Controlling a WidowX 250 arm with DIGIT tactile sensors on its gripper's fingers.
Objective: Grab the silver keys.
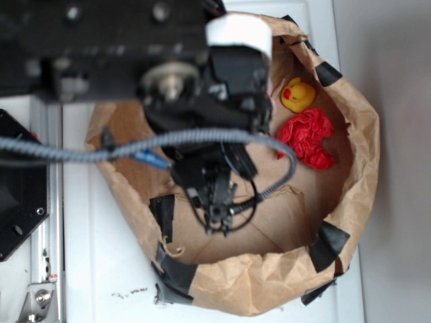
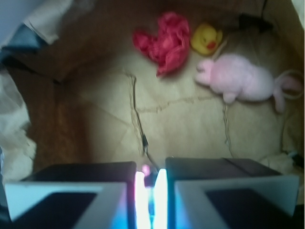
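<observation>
**A:** How far along can the task be judged to be?

**B:** Nothing is shown as finished. The pincer is seen with its fingers drawn almost together, and only a narrow bright slit is left between them. Whether anything is clamped in that slit cannot be told. A small pink blur is caught in the gap, but it cannot be identified.

**A:** And where are the silver keys?

**B:** They cannot be made out with certainty in either view. A thin dark line is seen just ahead of the pincer on the brown paper lining. It might be wire or only a crease. So the grab is best judged unconfirmed.

**A:** What is seen farther out?

**B:** Ahead and to the right, well apart from the pincer, a pink bunny is laid on its side. Beyond it, a red cloth lump and a yellow duck are set just beside each other.

**A:** What is hidden?

**B:** In the exterior view the paper under the pincer is covered by the arm and its cables. The bunny is blocked there too.
</observation>
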